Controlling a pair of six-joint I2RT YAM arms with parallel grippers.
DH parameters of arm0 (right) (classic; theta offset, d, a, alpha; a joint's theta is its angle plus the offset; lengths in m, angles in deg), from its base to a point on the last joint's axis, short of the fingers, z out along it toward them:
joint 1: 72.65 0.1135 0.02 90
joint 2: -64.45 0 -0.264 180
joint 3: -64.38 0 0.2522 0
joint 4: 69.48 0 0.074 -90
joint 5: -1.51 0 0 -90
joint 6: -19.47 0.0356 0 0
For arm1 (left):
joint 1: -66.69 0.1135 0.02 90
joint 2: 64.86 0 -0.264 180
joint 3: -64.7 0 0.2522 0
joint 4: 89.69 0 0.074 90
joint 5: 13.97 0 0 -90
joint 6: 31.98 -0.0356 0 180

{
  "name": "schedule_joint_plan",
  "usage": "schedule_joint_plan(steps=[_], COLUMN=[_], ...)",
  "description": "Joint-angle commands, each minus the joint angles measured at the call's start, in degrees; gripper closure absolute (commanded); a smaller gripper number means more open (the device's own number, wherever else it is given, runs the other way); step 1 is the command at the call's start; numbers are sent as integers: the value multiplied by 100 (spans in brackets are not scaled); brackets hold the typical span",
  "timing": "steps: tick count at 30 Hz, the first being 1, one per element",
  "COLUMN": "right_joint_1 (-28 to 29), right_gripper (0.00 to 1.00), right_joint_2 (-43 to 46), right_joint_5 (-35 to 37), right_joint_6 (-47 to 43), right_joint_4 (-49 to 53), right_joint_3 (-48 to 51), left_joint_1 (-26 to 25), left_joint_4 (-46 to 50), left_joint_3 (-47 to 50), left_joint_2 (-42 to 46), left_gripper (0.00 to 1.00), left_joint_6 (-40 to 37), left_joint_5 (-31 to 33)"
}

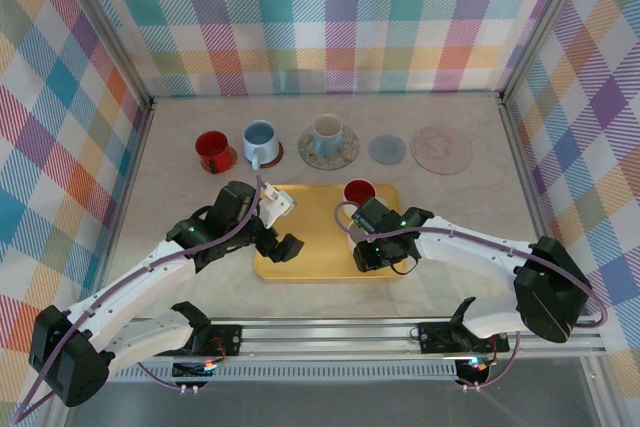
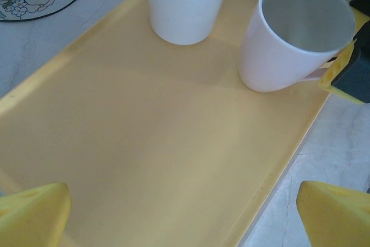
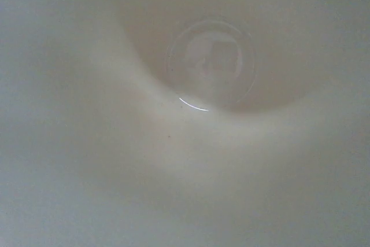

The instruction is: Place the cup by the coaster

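Directly beneath the right gripper (image 1: 372, 250): white cup (image 2: 292, 41), upright on the yellow tray (image 2: 144, 143), mouth toward the wrist. One yellow pad (image 2: 340, 70) sits outside its wall by the handle; jaws part-open, grip not confirmable. Off to its side: left gripper (image 2: 184, 215) — wide open, empty, the farther arm. Ahead: red-lined cup (image 1: 359, 190). Farthest ahead, slightly right — bare grey coaster (image 1: 388, 150).

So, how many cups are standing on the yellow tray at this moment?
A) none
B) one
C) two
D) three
C: the left wrist view shows two cups upright on the yellow tray, a cup with a red inside and a plain white cup beside it.
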Motion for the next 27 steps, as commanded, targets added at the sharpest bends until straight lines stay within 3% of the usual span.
schedule_joint_plan(steps=[1, 20, 25, 27], right_joint_1=[26, 43, 67, 78], right_gripper=[57, 79, 97, 100], right_joint_2=[-93, 149, 422, 549], right_joint_5=[83, 83, -140, -181], right_joint_6=[-81, -615, -947, -1094], right_joint_4=[-40, -19, -113, -112], right_joint_3=[45, 85, 139, 154], left_joint_1=[-42, -42, -36, -42], left_joint_4=[-56, 75, 119, 119], left_joint_3=[45, -84, -113, -111], left_joint_2=[50, 30, 131, 188], left_gripper=[0, 0, 0, 0], left_joint_6=[-103, -94, -56, -20], left_joint_5=[19, 45, 80, 115])
